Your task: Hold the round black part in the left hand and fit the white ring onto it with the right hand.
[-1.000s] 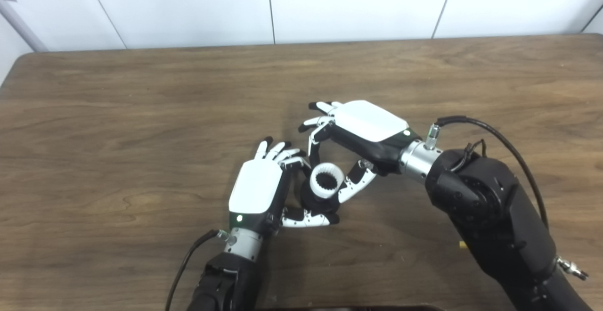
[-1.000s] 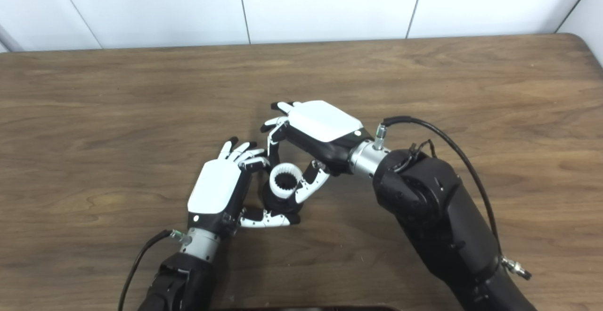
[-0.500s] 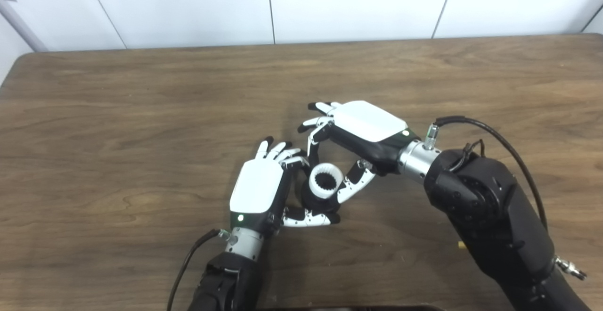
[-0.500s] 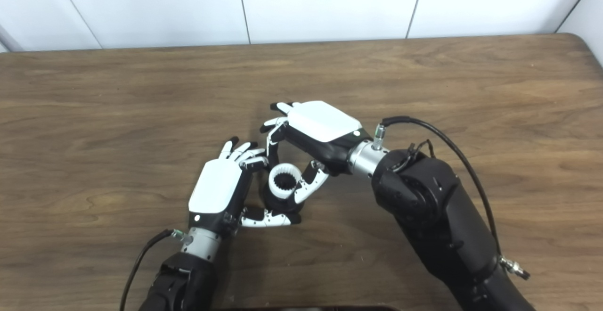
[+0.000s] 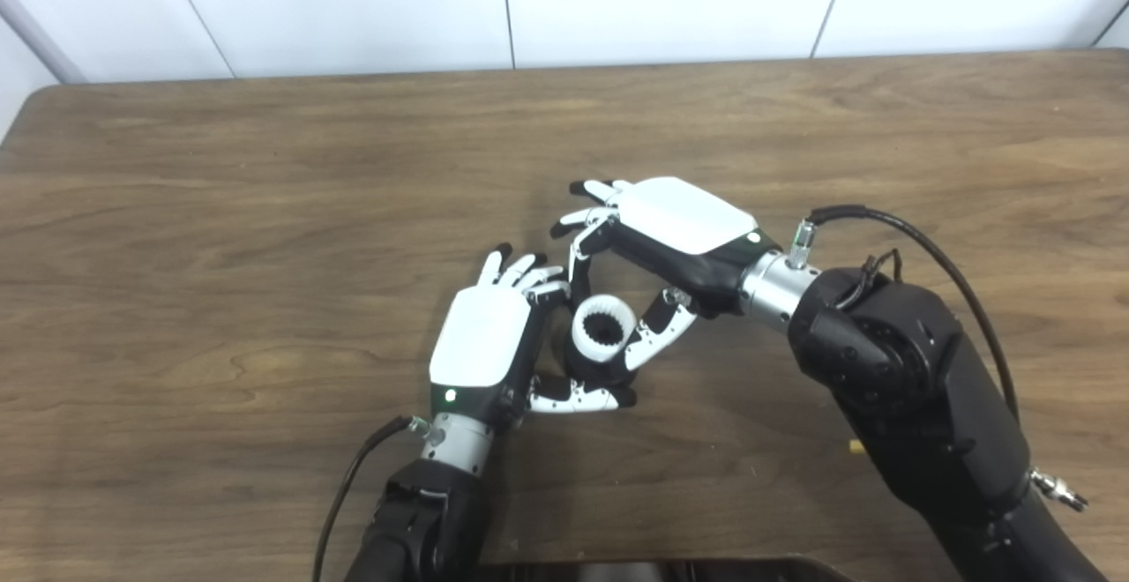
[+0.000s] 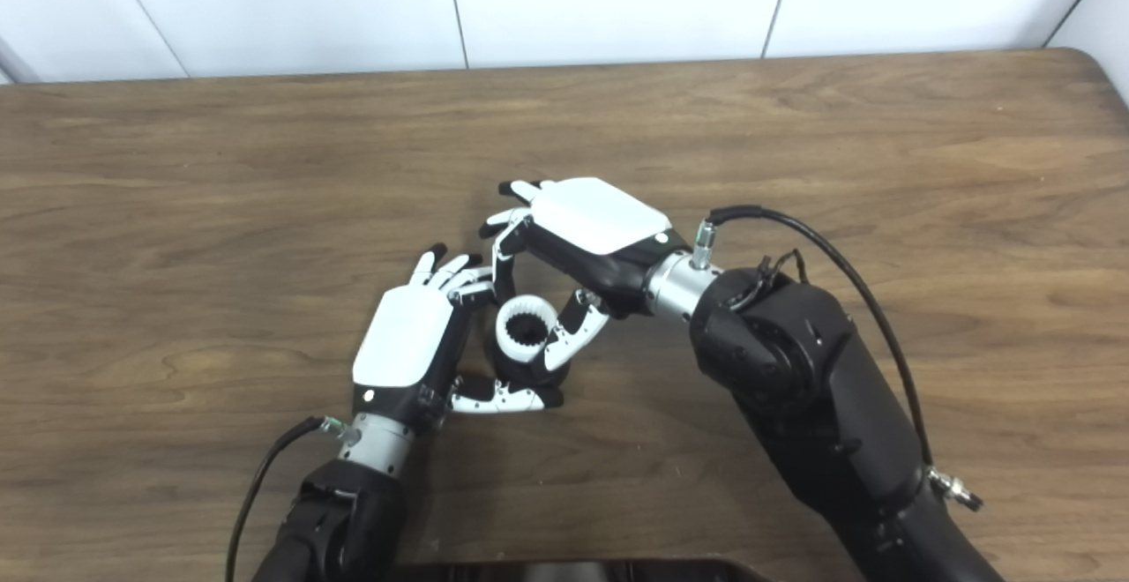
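Observation:
The round black part [image 5: 589,371] sits low between the two hands, near the middle of the wooden table [image 5: 265,212]. My left hand [image 5: 483,342] is shut on it, fingers curled behind it and thumb stretched under its near side. The white ring [image 5: 602,328], toothed on the inside, lies on top of the black part, opening upward. My right hand [image 6: 593,222] reaches in from the right and is shut on the ring, a finger on its far side and the thumb on its right side. How deep the ring sits on the part is hidden.
A black cable [image 5: 917,242] loops off the right wrist. A small yellowish bit [image 5: 854,446] lies on the table beside the right forearm. A dark edge [image 5: 653,569] runs along the bottom of the picture. White wall panels stand behind the table's far edge.
The whole picture has shifted a little upward, so the camera moved. Both hands, the ring and the black part keep the same pose relative to one another.

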Controlling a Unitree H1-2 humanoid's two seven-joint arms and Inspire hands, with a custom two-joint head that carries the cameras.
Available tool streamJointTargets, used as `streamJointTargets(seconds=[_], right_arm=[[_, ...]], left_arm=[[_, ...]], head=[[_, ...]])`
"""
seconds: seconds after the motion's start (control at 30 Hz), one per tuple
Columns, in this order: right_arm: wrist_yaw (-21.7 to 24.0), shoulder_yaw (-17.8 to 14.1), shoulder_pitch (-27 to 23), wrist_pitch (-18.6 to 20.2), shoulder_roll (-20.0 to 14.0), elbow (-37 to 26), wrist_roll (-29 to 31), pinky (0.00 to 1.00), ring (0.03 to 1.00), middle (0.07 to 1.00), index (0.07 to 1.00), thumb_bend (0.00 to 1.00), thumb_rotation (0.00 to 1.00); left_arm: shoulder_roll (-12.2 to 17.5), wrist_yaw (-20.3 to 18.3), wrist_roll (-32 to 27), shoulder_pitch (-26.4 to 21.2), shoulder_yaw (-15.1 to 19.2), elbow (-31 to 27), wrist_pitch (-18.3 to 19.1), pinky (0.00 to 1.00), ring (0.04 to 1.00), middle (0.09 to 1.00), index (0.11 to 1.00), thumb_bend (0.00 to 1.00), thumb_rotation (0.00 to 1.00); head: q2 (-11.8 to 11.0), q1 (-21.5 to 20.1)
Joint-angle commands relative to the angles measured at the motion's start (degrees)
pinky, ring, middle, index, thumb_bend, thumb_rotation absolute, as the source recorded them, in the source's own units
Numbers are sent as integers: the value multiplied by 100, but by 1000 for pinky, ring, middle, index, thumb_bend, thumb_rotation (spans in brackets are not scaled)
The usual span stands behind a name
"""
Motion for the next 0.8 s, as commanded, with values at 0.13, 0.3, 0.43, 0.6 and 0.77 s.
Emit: streamJointTargets(seconds=[0.13, 0.3, 0.43, 0.6, 0.77], right_arm=[[-42, -19, -166, -51, 13, -104, -14, 1000, 1000, 859, 485, 522, 136], [-45, -39, -158, -41, -4, -104, 1, 1000, 1000, 859, 484, 522, 136], [-31, -43, -149, -38, -25, -109, 7, 1000, 1000, 859, 485, 521, 136], [-53, -34, -135, -62, -30, -103, 9, 1000, 1000, 857, 485, 522, 136], [-75, 16, -121, -85, 0, -62, -52, 1000, 1000, 857, 485, 522, 135]], left_arm=[[4, 52, 46, -104, 3, -209, -41, 1000, 890, 791, 485, 519, 56], [2, 24, 57, -105, 0, -236, -27, 1000, 890, 791, 485, 520, 57], [0, -3, 77, -107, -6, -249, -22, 1000, 891, 792, 486, 520, 57], [-1, 16, 111, -112, -15, -239, -26, 1000, 890, 793, 485, 520, 57], [-7, 6, 110, -114, -20, -241, -25, 1000, 891, 792, 486, 520, 57]], head=[[26, -13], [49, -17], [50, -9], [55, -8], [56, 20]])
